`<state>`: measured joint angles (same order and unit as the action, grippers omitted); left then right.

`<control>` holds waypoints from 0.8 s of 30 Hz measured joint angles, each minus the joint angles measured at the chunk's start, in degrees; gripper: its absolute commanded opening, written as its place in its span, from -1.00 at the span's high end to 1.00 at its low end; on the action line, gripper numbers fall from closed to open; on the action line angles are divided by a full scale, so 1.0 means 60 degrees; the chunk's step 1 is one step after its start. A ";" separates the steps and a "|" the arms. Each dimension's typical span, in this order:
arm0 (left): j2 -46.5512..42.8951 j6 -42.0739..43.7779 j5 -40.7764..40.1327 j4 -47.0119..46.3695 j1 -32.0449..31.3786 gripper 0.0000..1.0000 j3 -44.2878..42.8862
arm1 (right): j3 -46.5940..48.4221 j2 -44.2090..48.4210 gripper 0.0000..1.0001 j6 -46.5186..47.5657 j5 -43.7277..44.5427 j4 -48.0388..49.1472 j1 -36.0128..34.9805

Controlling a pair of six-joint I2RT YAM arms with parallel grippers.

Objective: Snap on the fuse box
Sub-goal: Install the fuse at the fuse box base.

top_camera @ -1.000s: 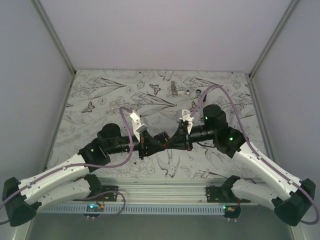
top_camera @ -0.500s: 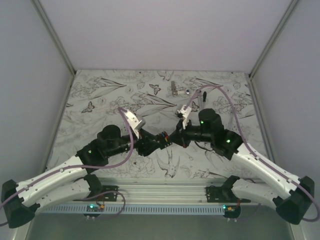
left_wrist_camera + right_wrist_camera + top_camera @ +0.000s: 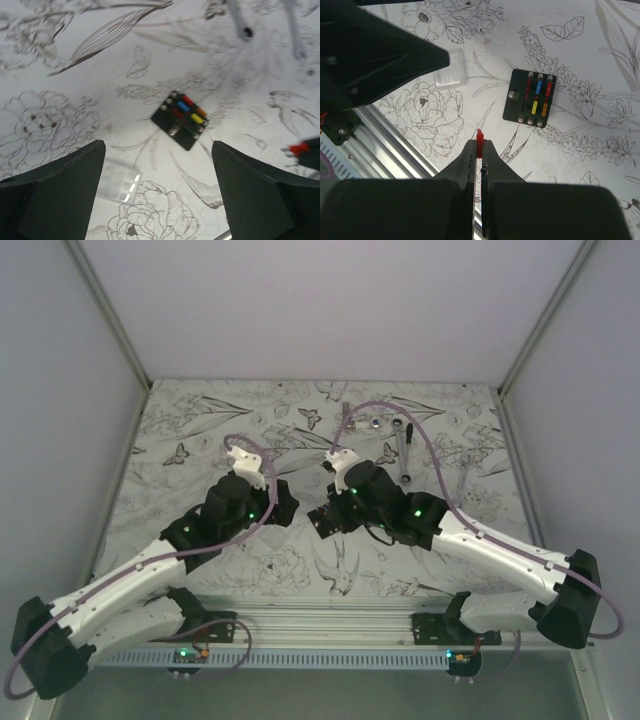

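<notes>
- Fuse box, a small black square plastic block with red, blue and yellow fuses in its slots. It's lying flat and face up on the white table printed with black flowers and birds, below both wrists, and nothing is touching it.
- It looks light and rigid, so I'd expect it to skate under a sideways push, and the smooth walls could slip. The best hold is two opposite side walls, low down and clear of the fuse tops, which look delicate.
- A clear ribbed plastic cover lies near it but apart, likely the piece to snap on.
- Left fingers are spread wide and empty.
- Right fingers are pinched tight on a thin red sliver, maybe a fuse.
- The table looks flat and offers little grip.
- A silver ratchet wrench sits well off at the back, and plain white walls box things in, with ample room.
</notes>
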<state>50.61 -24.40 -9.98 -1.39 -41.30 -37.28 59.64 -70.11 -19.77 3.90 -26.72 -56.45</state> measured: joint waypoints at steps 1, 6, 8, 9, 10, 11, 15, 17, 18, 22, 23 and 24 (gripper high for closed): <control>0.0222 -0.0117 -0.0004 0.0051 0.0175 -0.94 0.0000 | 0.0102 -0.0098 1.00 -0.0076 0.0186 -0.0084 -0.0098; 0.1169 -0.0576 -0.0007 0.0703 0.0841 -0.99 -0.0240 | 0.0444 -0.0663 1.00 -0.0546 0.1020 -0.0576 -0.0463; 0.1439 -0.0688 -0.0011 0.0980 0.0965 -0.99 -0.0484 | 0.0448 -0.0838 1.00 -0.0801 0.1297 -0.0750 -0.0546; 0.1574 -0.0765 -0.0011 0.1122 0.1020 -0.99 -0.0623 | 0.0448 -0.0914 1.00 -0.0943 0.1428 -0.0834 -0.0579; 0.1661 -0.0798 -0.0018 0.1239 0.1056 -0.99 -0.0718 | 0.0448 -0.0991 1.00 -0.1089 0.1545 -0.0900 -0.0605; 0.1734 -0.0867 -0.0022 0.1330 0.1100 -0.99 -0.0780 | 0.0448 -0.1056 1.00 -0.1206 0.1636 -0.0947 -0.0623; 0.1931 -0.1129 -0.0091 0.1814 0.1282 -0.99 -0.0849 | 0.0452 -0.1370 1.00 -0.1767 0.2084 -0.1177 -0.0739; 0.1971 -0.1257 -0.0113 0.1993 0.1333 -0.99 -0.0838 | 0.0474 -0.1577 1.00 -0.2011 0.2302 -0.1315 -0.0849; 0.1971 -0.1300 -0.0117 0.2033 0.1341 -0.99 -0.0816 | 0.0510 -0.1690 1.00 -0.2102 0.2422 -0.1402 -0.0914; 0.1949 -0.1406 -0.0164 0.2116 0.1359 -0.99 -0.0616 | 0.0699 -0.2138 1.00 -0.2484 0.2892 -0.1687 -0.1202; 0.1916 -0.1432 -0.0178 0.2153 0.1366 -0.99 -0.0521 | 0.0750 -0.2244 1.00 -0.2590 0.3009 -0.1738 -0.1242; 0.1865 -0.1435 -0.0186 0.2208 0.1381 -0.99 -0.0433 | 0.0805 -0.2350 1.00 -0.2670 0.3115 -0.1774 -0.1253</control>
<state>61.80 -33.01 -11.09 11.86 -33.01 -39.88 64.47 -84.20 -35.79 22.59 -37.36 -63.96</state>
